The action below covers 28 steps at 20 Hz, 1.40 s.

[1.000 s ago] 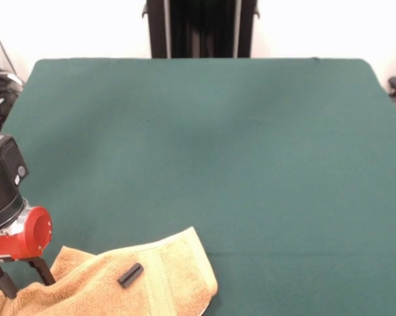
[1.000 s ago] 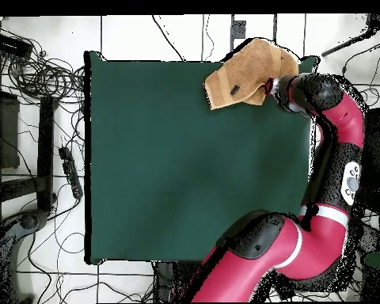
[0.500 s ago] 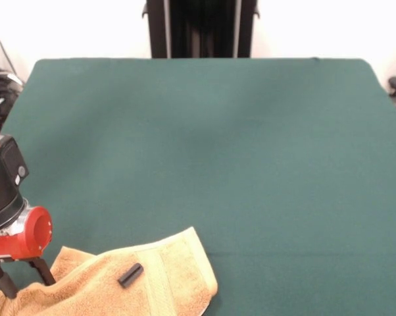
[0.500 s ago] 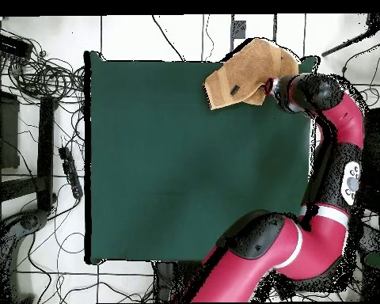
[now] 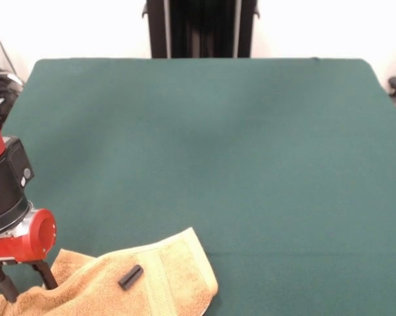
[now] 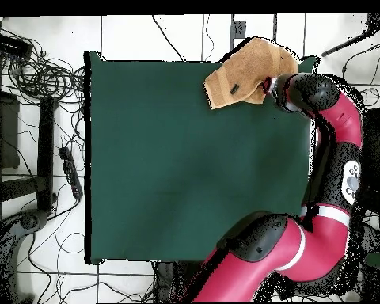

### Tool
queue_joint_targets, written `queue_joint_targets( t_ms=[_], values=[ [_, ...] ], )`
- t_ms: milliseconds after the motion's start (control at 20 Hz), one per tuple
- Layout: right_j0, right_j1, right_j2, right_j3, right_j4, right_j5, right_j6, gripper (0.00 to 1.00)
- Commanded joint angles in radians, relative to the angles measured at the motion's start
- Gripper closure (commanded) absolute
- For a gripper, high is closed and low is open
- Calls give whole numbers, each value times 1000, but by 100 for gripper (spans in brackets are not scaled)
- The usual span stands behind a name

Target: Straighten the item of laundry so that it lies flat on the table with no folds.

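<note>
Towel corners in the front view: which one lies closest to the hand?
The bunched left end of the towel, where the hand stands. The rounded right corner by the ribbed band lies farther away.

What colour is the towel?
Golden orange. The towel shows best in the front view, near the table's edge.

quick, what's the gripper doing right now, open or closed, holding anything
Gripper: fingers apart, open, straddling the towel's edge; holding nothing that shows.

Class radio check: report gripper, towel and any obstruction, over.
Gripper open, fingers at towel's edge. Towel rumpled at table corner. Small black cylinder lying on towel.
</note>
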Motion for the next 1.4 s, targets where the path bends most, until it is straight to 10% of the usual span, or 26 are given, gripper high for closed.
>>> queue_joint_targets(
  t_ms=[50,1400],
  values=[
    [19,11,72,176,2,-26,-65,0],
    [5,5,74,202,4,-34,-51,0]
  ],
)
